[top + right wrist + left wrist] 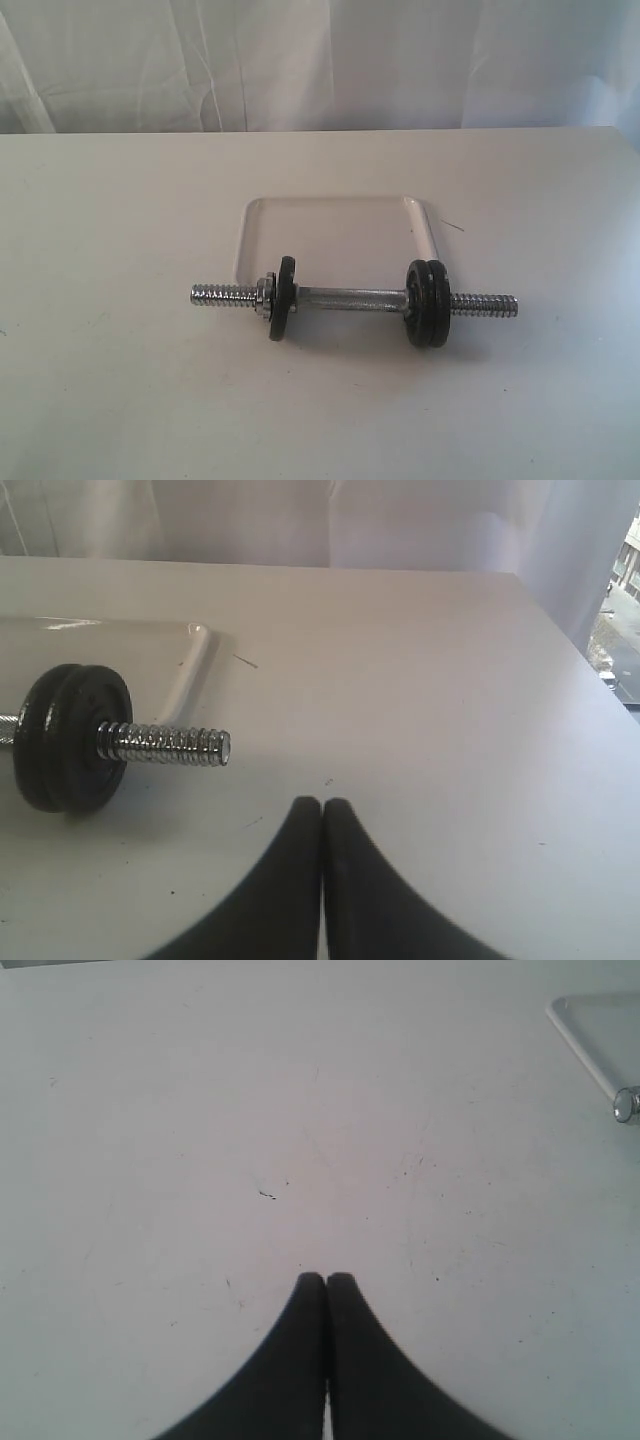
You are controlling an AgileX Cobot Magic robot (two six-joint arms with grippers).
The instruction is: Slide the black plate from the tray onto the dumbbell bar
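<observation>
The chrome dumbbell bar (350,298) lies across the table in front of the white tray (250,230). One black plate (284,297) sits on the bar's left part beside a chrome nut (263,293). Two more black plates (428,305) stand together on its right part. The tray holds nothing. In the right wrist view the pair of black plates (65,737) and the bar's threaded end (170,745) lie beyond my right gripper (322,802), which is shut on nothing. My left gripper (326,1278) is shut over bare table, with the tray corner (590,1035) and the bar's tip (627,1105) far off. Neither gripper shows in the exterior view.
A white curtain (320,60) hangs behind the table. The table's far edge (320,131) runs below it. In the right wrist view the table's side edge (580,650) drops off near a window.
</observation>
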